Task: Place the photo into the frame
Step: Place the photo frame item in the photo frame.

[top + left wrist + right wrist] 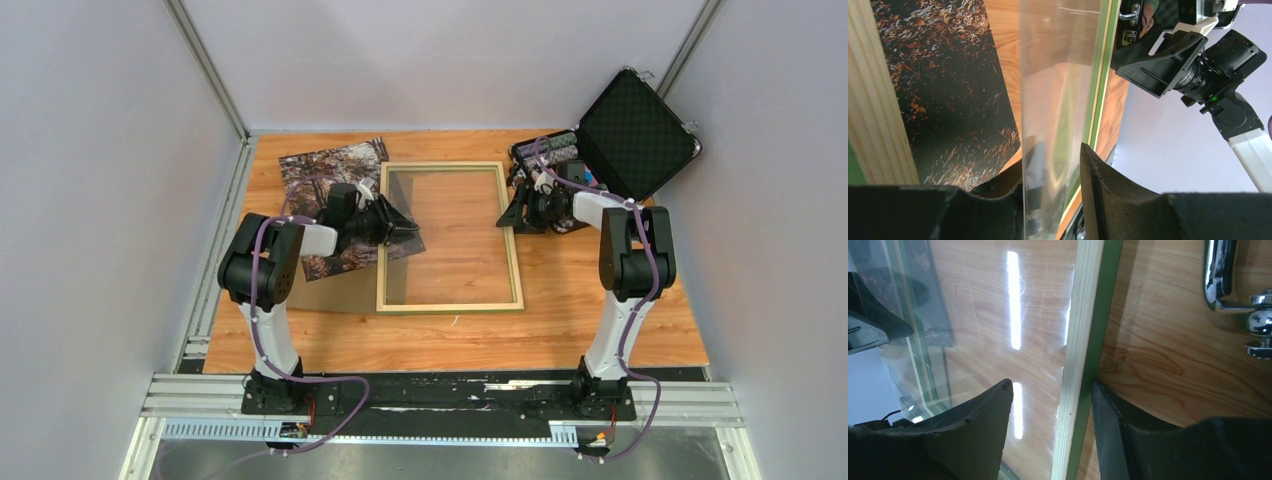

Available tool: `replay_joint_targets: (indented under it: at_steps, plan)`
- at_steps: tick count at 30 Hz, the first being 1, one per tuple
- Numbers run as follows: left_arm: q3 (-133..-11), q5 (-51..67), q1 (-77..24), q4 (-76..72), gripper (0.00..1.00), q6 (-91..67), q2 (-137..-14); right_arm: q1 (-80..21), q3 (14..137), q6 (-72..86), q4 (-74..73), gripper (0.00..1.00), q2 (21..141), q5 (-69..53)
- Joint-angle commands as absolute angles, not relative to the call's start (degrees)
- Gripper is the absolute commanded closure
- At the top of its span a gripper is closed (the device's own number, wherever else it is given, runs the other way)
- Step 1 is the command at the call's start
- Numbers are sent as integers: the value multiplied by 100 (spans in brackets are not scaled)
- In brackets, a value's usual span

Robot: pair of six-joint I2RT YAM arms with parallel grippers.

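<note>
The frame [450, 305] lies on the table, pale wood side up. The photo [325, 170] lies left of it, partly under my left arm, and shows dark in the left wrist view [948, 90]. My left gripper [405, 228] is opening around the left edge of a clear pane [450, 235], with that edge raised above the frame's left rail [873, 110]; the pane [1058, 100] runs between its jaws [1050, 160]. My right gripper [512, 212] is open, its jaws [1052, 385] straddling the frame's right rail [1083, 340]. The outer finger [1128, 435] touches the green side.
A plain brown backing board [340, 292] lies under the photo's near end. An open black case [625, 135] stands at the back right, its metal latch [1228, 280] close to my right gripper. Grey walls enclose the table on three sides.
</note>
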State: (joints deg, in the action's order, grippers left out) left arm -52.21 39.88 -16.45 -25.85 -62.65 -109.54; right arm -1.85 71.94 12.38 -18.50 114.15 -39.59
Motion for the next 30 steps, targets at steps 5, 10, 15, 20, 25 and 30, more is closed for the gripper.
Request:
replay_joint_targets:
  at_steps: [5, 10, 15, 20, 25, 30]
  plan:
    - [-5449, 3882, -1714, -2422, 59, -5952, -10988, -235, 7207, 1190, -1747, 42, 11311, -3999]
    - [-5473, 3862, -1714, -2345, 59, -5910, -10995, -237, 7201, 1122, -1790, 41, 11117, -3788]
    - [-5501, 3871, -1714, -2300, 59, -5893, -11007, -237, 7261, 1060, -1867, 38, 10917, -3625]
    - [-5510, 3866, -1712, -2248, 59, -5869, -11007, -237, 7367, 1003, -1918, 35, 10649, -3588]
    - [-5518, 3849, -1713, -2220, 59, -5856, -11017, -245, 7725, 976, -2042, 33, 10538, -3786]
    - [-5520, 3863, -1714, -2200, 59, -5861, -11014, -456, 8219, 827, -2251, 33, 10669, -3833]
